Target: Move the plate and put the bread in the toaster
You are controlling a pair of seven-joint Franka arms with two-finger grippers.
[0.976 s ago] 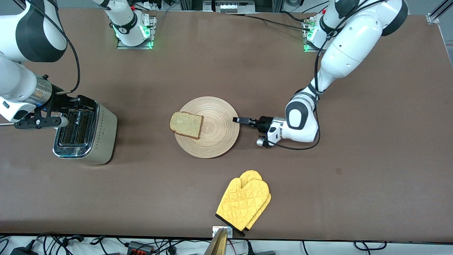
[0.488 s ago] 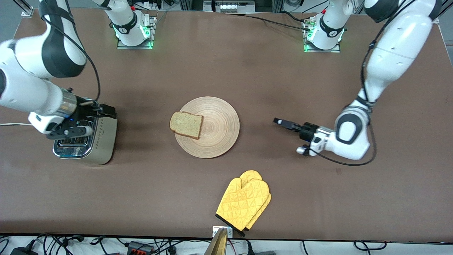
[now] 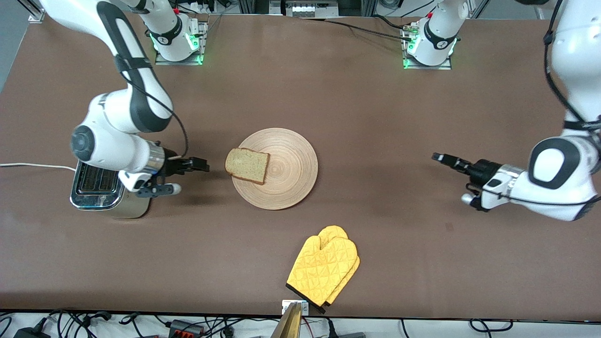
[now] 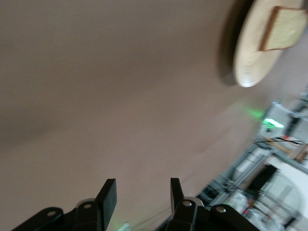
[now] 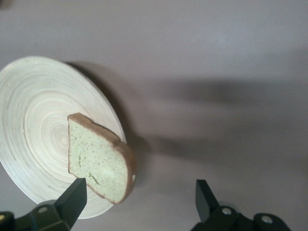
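Even overhead light; left wrist view motion-blurred.

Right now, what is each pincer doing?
Left pincer: open, empty, over bare table.
Right pincer: open, empty, beside the bread on the plate.

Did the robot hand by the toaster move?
Yes. The right gripper left the toaster and now sits open between it and the plate, facing the bread.

Partly hidden toaster
The right arm covers part of the toaster (image 3: 101,192); its cord seems cut at the frame edge.
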